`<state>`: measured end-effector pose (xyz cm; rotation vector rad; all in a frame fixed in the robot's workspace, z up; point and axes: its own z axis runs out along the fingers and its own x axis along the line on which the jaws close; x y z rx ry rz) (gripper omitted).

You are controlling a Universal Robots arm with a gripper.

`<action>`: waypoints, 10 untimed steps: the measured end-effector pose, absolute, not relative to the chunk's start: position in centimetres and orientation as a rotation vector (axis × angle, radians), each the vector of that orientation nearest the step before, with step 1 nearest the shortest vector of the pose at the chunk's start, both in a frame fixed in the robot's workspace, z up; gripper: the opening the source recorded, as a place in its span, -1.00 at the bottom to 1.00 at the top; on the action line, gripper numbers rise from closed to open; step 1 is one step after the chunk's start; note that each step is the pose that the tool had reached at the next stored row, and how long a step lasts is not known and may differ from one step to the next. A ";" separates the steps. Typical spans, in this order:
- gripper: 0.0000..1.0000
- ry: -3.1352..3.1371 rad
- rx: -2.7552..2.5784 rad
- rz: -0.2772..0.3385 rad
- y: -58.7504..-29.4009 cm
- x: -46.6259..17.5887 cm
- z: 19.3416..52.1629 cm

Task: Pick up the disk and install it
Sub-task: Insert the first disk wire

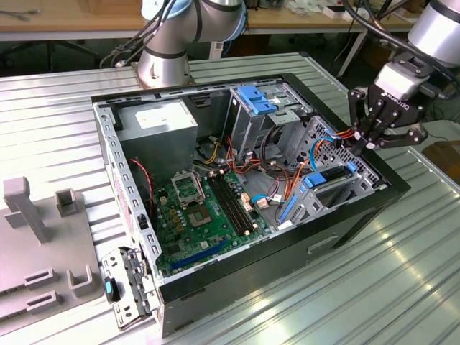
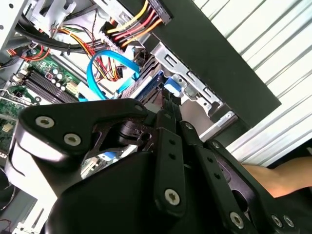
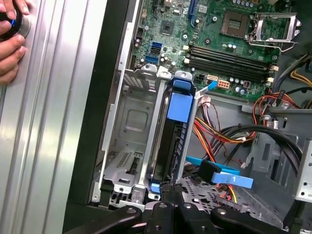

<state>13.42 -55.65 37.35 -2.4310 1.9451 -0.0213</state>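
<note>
Disk [image 3: 168, 141] edgewise beside open bay [image 3: 130, 124]

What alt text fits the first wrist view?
The black gripper is at one end of the dark grey hard drive in its bright blue plastic carrier, standing on edge in the grey metal drive cage. A green motherboard lies beyond; a person's hand rests on the metal table.

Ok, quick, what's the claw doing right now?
Claw: at the near end of the disk, which stands on edge in the drive cage; the jaws are closed.
</note>
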 end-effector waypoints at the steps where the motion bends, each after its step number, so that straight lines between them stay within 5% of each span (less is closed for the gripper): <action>1: -0.79 1.939 -2.436 -0.021 -55.6 13.5 37.3; 10: -0.79 1.870 -2.489 -0.020 -54.3 14.1 37.2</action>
